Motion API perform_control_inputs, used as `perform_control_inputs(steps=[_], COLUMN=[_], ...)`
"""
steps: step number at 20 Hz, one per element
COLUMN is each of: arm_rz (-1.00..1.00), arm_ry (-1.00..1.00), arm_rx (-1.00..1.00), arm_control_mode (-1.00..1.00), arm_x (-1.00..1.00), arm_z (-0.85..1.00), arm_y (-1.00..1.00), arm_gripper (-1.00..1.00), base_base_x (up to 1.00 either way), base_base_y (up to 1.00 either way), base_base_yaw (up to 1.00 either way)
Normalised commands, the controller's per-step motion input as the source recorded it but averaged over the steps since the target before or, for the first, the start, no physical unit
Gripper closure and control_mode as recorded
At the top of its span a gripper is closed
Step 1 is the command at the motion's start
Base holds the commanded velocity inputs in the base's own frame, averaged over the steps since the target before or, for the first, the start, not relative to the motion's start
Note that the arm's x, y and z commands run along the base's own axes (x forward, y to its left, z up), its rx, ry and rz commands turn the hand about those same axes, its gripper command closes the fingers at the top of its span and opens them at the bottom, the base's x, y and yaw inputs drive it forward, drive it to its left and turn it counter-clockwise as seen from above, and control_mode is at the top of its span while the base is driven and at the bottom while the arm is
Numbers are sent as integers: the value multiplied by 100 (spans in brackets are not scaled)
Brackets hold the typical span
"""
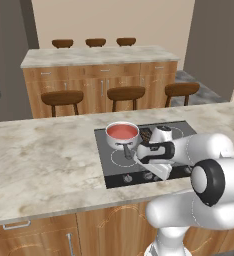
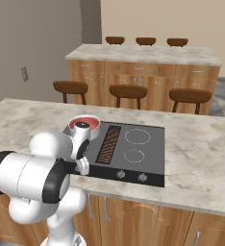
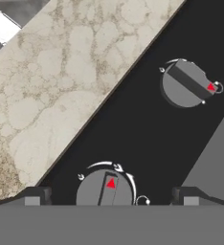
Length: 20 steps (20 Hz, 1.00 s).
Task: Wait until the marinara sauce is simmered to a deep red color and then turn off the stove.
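claw (image 3: 109,198) open over a stove (image 3: 147,139) knob (image 3: 104,189)
sauce (image 1: 122,131) looks pinkish; risk: turning too early, or grabbing the neighbour knob (image 3: 186,83).

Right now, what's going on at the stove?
The arm is bent low over the front of the stove, and the open gripper hovers just above a front knob, one fingertip on either side and not clamped on it. A second knob sits further along the strip. Behind, the steel saucepan stands on a burner with pinkish-red marinara sauce in it. The marble counter surrounds the cooktop.
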Motion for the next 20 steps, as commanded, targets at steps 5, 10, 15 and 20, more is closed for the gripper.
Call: perform_control_inputs(steps=[5, 10, 15, 20], arm_rz=[0, 0, 0, -2], arm_ry=[0, 0, 0, 0], arm_rx=[0, 0, 0, 0], arm_control_mode=[-100, -100, -100, -100], arm_x=[-6, 0, 0, 0], arm_z=[-10, 0, 0, -1], arm_y=[0, 0, 0, 0], arm_gripper=[-100, 100, 100, 100], base_base_x=[0, 0, 0, 0], base_base_y=[0, 0, 0, 0], base_base_yaw=[0, 0, 0, 0])
